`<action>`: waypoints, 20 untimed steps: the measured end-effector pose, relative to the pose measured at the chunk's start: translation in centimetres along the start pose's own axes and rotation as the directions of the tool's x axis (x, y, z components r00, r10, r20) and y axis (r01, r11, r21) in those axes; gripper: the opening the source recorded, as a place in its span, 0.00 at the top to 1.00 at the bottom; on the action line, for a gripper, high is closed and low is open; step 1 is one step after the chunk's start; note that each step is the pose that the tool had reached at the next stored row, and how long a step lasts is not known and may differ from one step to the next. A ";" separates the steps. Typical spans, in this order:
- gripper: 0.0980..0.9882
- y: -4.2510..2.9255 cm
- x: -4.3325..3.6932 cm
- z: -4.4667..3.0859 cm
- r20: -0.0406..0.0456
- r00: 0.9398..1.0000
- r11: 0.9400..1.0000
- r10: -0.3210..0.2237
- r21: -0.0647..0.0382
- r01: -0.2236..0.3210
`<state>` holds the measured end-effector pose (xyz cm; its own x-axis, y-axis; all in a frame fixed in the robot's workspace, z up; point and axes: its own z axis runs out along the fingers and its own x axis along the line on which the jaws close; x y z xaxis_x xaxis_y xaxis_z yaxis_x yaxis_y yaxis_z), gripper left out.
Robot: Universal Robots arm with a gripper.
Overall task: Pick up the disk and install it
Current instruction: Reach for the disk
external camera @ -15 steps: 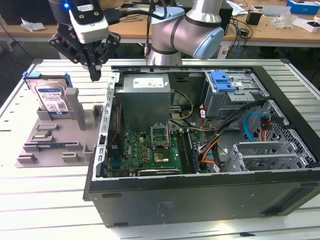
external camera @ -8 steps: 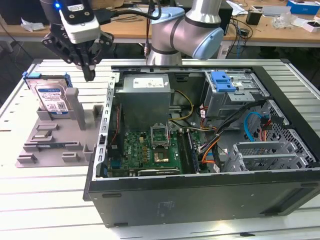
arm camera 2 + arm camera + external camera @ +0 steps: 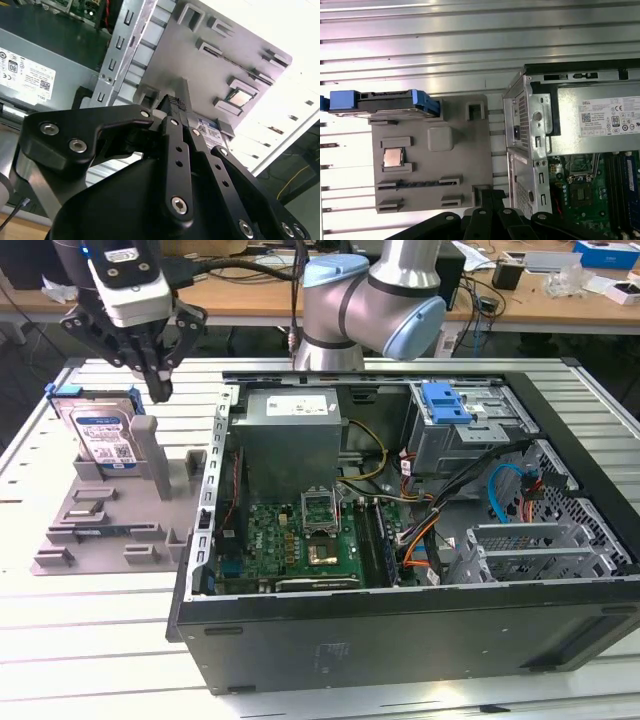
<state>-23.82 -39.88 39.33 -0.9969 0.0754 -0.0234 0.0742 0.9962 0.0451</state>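
The disk (image 3: pixel 100 435) stands on edge in a grey holder (image 3: pixel 110 530) on the exterior view's left, a silver drive with a white-and-blue label and a blue bracket around it. The first wrist view has it edge-on (image 3: pixel 385 105); a bit of its label (image 3: pixel 212 132) peeks past the fingers in the second wrist view. My gripper (image 3: pixel 158 388) hangs just above the disk's upper corner on the side facing the computer, over a grey upright post of the holder. Its fingers (image 3: pixel 175 125) meet at the tips, shut, holding nothing.
An open computer case (image 3: pixel 400 640) lies at the exterior view's right of the holder, with a grey power supply (image 3: pixel 290 435), a motherboard and a metal drive cage topped by a blue latch (image 3: pixel 445 403). A small chip (image 3: pixel 393 158) sits in the holder. Everything rests on a slatted metal table (image 3: pixel 90 630).
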 end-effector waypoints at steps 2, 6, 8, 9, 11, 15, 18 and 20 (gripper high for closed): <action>0.99 -0.05 0.64 -0.02 0.000 1.000 1.000 0.000 0.000 0.000; 0.99 -0.12 1.58 -0.04 0.000 1.000 1.000 0.000 0.000 0.000; 0.99 -0.15 2.03 -0.06 0.000 1.000 1.000 0.000 0.000 0.000; 0.99 -0.16 2.19 -0.06 0.000 1.000 1.000 0.000 0.000 0.000; 0.99 -0.20 2.65 -0.07 0.000 1.000 1.000 0.000 0.000 0.000; 0.99 -0.26 3.52 -0.10 0.000 1.000 1.000 0.000 0.000 0.000; 0.99 -0.33 4.38 -0.12 0.000 1.000 1.000 0.000 0.000 0.000; 0.99 -0.36 4.81 -0.13 0.000 1.000 1.000 0.000 0.000 0.000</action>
<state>-28.65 -39.89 39.32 -0.9969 0.0753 -0.0234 0.0742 0.9962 0.0451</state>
